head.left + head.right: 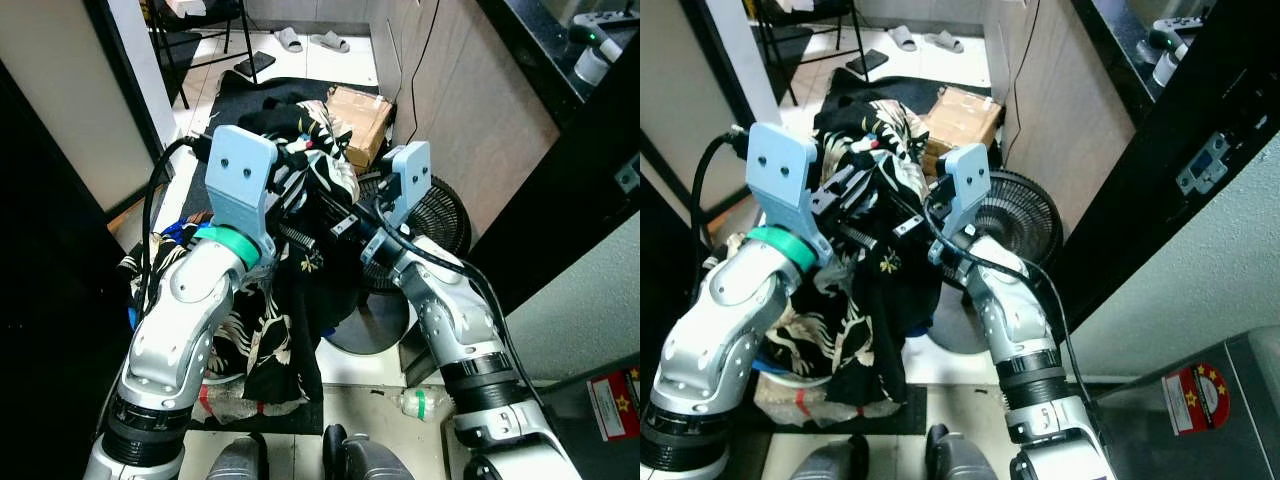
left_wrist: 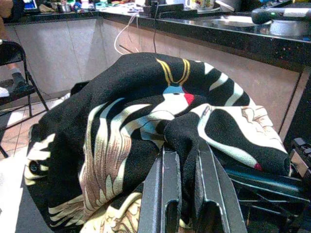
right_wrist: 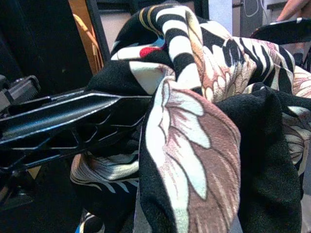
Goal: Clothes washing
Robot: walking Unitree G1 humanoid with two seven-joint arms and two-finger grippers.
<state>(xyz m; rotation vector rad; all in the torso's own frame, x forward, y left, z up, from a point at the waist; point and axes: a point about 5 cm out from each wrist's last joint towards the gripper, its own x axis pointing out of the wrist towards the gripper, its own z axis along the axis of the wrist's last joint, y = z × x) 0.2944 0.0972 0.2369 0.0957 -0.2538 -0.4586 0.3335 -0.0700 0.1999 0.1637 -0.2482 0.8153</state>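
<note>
Clothes come first here: a black shirt [image 1: 300, 250] printed with cream feathers and stripes is held up between both arms in front of the robot, its lower folds hanging down toward a heap of laundry [image 1: 250, 340] on the floor. The left gripper [image 2: 187, 179] has its two black fingers pressed close together with a fold of the shirt pinched between them, seen clearly from the left wrist. The right gripper [image 1: 875, 215] reaches across from the other side into the same bundle; from its wrist the long black fingers [image 3: 73, 121] lie against the cloth, with fabric draped over them, but I cannot tell whether they are clamped on it or merely buried in it.

Just behind the shirt a black floor fan [image 1: 440, 215] lies by the wooden counter side [image 1: 470, 110]. Farther back a cardboard box [image 1: 358, 115] sits on the dark mat, and a pair of slippers [image 1: 312, 40] rests on the pale tiles near a chair's legs [image 1: 195, 45]. A crushed plastic bottle [image 1: 420, 402] lies on the floor by the right arm.
</note>
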